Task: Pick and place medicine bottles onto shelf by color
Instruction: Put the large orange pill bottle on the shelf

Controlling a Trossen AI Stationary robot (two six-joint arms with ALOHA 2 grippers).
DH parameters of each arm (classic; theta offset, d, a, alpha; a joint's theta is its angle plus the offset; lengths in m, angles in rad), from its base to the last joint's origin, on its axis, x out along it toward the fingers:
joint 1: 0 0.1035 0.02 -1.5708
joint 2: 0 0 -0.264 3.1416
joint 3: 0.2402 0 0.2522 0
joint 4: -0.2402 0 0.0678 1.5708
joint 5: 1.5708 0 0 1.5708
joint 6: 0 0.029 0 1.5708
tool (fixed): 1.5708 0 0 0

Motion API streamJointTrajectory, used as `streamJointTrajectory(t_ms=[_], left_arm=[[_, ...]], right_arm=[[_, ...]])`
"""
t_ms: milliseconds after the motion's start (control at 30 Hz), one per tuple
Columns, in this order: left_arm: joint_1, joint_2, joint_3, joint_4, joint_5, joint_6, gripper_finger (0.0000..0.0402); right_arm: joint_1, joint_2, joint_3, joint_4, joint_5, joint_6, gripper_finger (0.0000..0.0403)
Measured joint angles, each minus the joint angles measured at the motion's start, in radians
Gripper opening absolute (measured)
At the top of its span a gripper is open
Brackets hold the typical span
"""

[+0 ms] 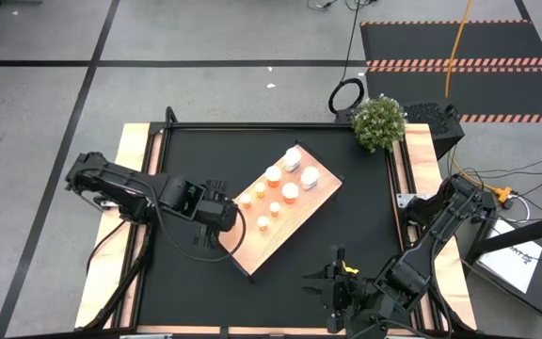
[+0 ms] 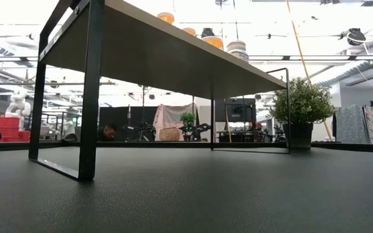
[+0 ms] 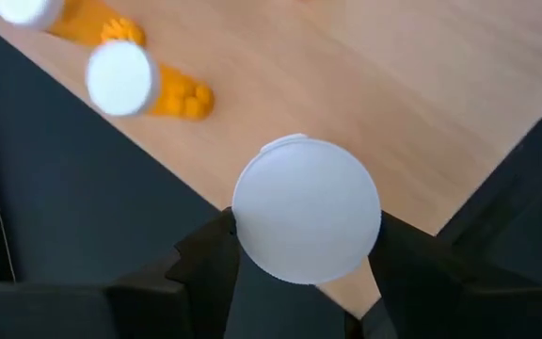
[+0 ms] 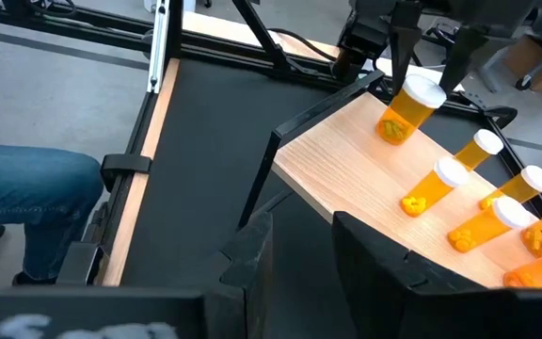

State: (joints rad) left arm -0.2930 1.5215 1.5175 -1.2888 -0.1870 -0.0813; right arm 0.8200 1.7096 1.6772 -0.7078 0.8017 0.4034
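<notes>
The shelf [image 1: 290, 209] is a pale wood board on thin dark legs, lying diagonally mid-table. On it stand white bottles [image 1: 293, 158] toward its far right end and orange white-capped bottles [image 1: 260, 190] toward its near left end. In the low view the bottles [image 2: 214, 42] show above the shelf's edge. My left gripper [image 3: 304, 235] is over the shelf's left end, shut on an orange white-capped bottle [image 4: 407, 108]. My right gripper [image 4: 304, 254] hangs open over the mat [image 1: 205, 160] near the table's near edge, right of the shelf, touching nothing. My left gripper pinches the orange bottle at its white cap [image 3: 306, 209], one finger [image 3: 210, 250] on each side. The fingers come from above, pointing down. The bottle stands upright at the shelf's left corner, its base [image 4: 393, 132] at the board; whether it rests there I cannot tell.
A potted plant [image 1: 379, 122] stands at the table's far right corner. Two orange bottles [image 3: 120, 75] stand close beside the held one. A person's leg in jeans [image 4: 26, 207] shows beside the table's edge. Black mat lies bare around the shelf.
</notes>
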Motion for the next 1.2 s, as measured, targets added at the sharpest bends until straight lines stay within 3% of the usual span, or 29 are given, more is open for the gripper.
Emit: streamJointTrajectory(t_ms=[400,900,1200], left_arm=[[-0.029,-0.018,0.001,0.012,-0.023,-0.017,0.0284],[-0.098,-0.089,0.014,0.038,-0.052,-0.061,0.028],[-0.238,-0.2,0.014,0.061,-0.126,-0.176,0.028]], right_arm=[[0.0,0.0,0.0,0.0,0.001,-0.004,0.0106],[0.0,0.0,0.0,0.0,0.002,-0.004,0.0106],[0.0,0.0,0.0,0.0,0.002,0.023,0.0106]])
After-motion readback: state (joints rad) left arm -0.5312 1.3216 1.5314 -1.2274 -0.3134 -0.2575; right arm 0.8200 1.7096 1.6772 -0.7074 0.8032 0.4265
